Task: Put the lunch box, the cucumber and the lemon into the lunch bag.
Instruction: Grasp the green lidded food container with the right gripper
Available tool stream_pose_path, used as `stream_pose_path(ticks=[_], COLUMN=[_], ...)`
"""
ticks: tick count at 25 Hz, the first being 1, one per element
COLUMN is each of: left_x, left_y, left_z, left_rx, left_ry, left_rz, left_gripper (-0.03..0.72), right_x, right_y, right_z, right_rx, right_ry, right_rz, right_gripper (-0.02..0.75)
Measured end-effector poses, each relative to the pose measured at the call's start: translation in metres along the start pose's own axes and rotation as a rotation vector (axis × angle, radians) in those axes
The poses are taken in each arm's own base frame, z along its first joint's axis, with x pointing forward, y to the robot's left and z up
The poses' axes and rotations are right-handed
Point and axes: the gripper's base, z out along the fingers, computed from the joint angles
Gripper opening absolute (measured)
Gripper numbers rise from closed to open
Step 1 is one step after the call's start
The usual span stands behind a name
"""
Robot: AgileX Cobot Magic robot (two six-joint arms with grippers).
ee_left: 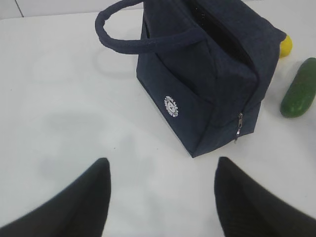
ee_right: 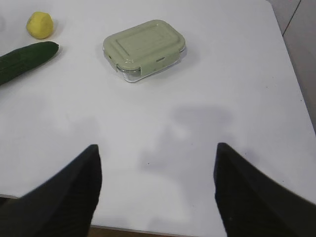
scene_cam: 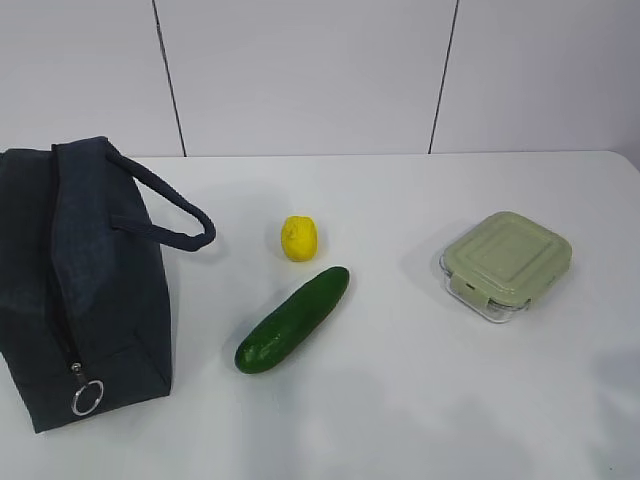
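Note:
The dark navy lunch bag stands at the left of the white table, zipper ring hanging at its near end. The yellow lemon lies mid-table, with the dark green cucumber slanting just in front of it. The lunch box, clear glass with a sage-green lid, sits to the right. My left gripper hovers open over bare table short of the lunch bag. My right gripper is open above the table's near edge, well back from the lunch box. Neither arm shows in the exterior view.
The white table meets a pale panelled wall at the back. The table's right edge runs close to the lunch box side, and the near edge lies under my right gripper. The cucumber and lemon lie to the right of the bag.

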Motion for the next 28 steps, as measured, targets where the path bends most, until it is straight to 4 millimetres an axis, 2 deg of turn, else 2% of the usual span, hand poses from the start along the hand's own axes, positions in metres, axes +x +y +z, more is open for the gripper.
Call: stream_pose_path(ticks=[10, 16, 20, 25, 28], left_x=[0.000, 0.000, 0.000, 0.000, 0.000], left_y=[0.000, 0.000, 0.000, 0.000, 0.000], left_z=[0.000, 0.000, 0.000, 0.000, 0.000], left_rx=[-0.002, -0.002, -0.002, -0.002, -0.002], left_ry=[0.000, 0.000, 0.000, 0.000, 0.000], left_rz=[0.001, 0.001, 0.001, 0.001, 0.001], left_gripper=[0.444, 0.437, 0.424, 0.422, 0.422], right_x=[0.000, -0.003, -0.015, -0.034, -0.043], right_y=[0.000, -0.001, 0.001, 0.006, 0.008], right_z=[0.000, 0.001, 0.015, 0.043, 0.058], right_rx=[0.000, 0.002, -0.047, -0.151, -0.191], right_ry=[0.000, -0.018, 0.048, 0.181, 0.204], right_rz=[0.003, 0.155, 0.226, 0.345, 0.411], right_gripper=[0.513, 0.513, 0.512, 0.512, 0.513])
